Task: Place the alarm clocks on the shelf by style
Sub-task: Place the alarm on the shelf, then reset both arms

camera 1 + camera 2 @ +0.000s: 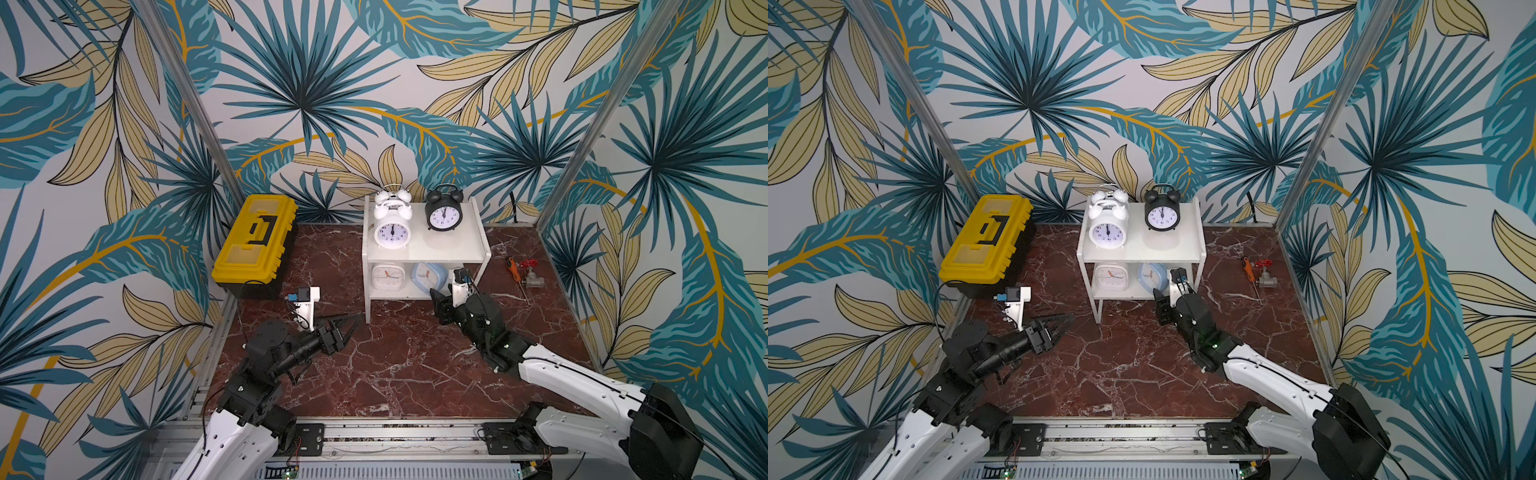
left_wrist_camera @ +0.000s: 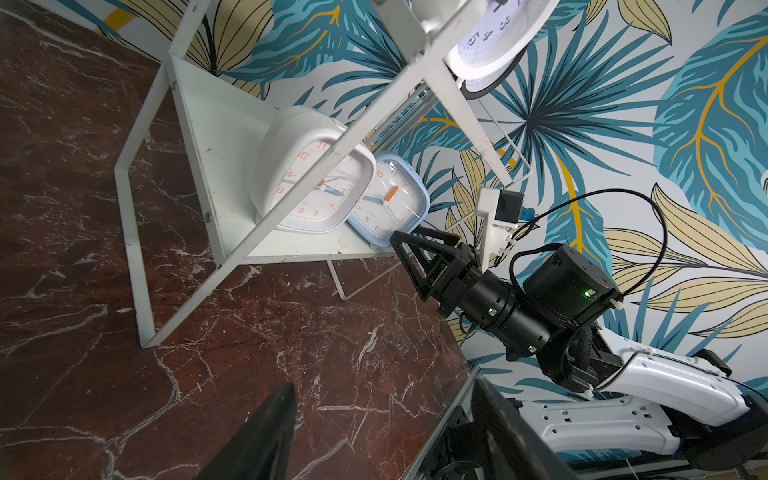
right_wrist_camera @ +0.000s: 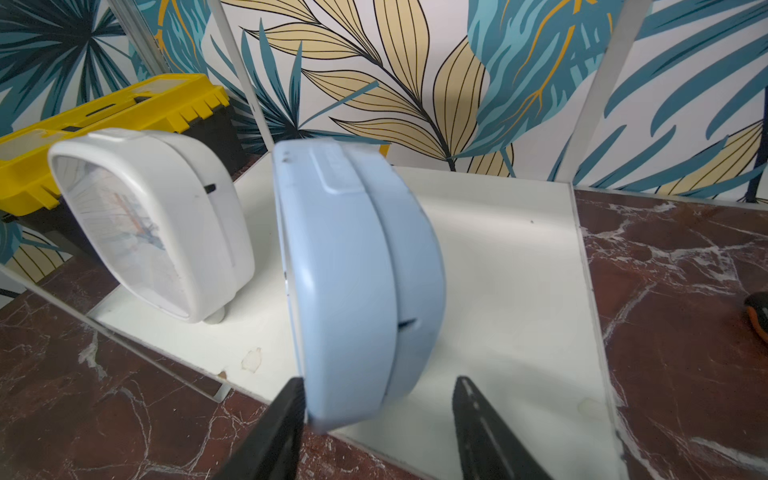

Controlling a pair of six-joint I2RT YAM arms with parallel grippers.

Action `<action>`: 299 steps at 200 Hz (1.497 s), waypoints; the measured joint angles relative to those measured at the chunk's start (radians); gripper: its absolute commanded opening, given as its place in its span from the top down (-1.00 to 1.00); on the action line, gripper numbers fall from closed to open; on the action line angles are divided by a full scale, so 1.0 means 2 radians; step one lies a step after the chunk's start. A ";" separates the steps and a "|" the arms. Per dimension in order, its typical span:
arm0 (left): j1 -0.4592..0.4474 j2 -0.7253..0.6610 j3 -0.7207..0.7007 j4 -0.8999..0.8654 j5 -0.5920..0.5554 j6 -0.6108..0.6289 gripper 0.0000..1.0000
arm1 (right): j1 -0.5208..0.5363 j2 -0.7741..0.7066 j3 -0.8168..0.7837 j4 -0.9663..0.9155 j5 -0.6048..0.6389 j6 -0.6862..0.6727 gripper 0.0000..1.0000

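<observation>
The white shelf (image 1: 465,245) stands at the back middle of the floor. Its upper board holds two white twin-bell alarm clocks, one in front (image 1: 392,233) and one behind (image 1: 392,199), with a black one (image 1: 444,212) beside them. On the lower board (image 3: 498,270) stand a white square clock (image 3: 145,224) and a light blue square clock (image 3: 357,270), which tilts at the board's front edge. My right gripper (image 3: 379,386) is open astride the blue clock's lower corner; one finger (image 3: 286,415) touches its face and the other stands apart. My left gripper (image 2: 384,399) hangs open and empty over the floor, left of the shelf.
A yellow-and-black toolbox (image 1: 255,245) sits at the back left against the wall. An orange-handled screwdriver (image 1: 513,268) and a red-wheeled valve (image 1: 530,276) lie on the floor right of the shelf. Patterned walls and metal posts close in three sides.
</observation>
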State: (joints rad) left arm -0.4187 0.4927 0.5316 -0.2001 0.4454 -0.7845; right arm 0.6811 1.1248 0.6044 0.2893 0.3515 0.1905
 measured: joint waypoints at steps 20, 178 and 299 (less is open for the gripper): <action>0.001 0.000 0.000 0.000 0.000 0.000 -0.39 | 0.000 0.000 0.000 -0.001 0.011 0.002 0.00; 0.002 0.006 0.013 -0.053 -0.033 0.022 -0.65 | 0.023 -0.110 0.026 -0.159 0.020 0.034 -0.05; 0.051 0.291 0.391 -0.161 -0.411 0.160 -1.00 | -0.194 -0.035 0.465 -0.566 0.064 0.043 -0.60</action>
State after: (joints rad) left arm -0.3157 1.0740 1.3140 -0.5213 -0.3775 -0.4648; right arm 0.2939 1.0550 1.5341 -0.8425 0.4797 0.2768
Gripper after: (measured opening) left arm 0.997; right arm 0.782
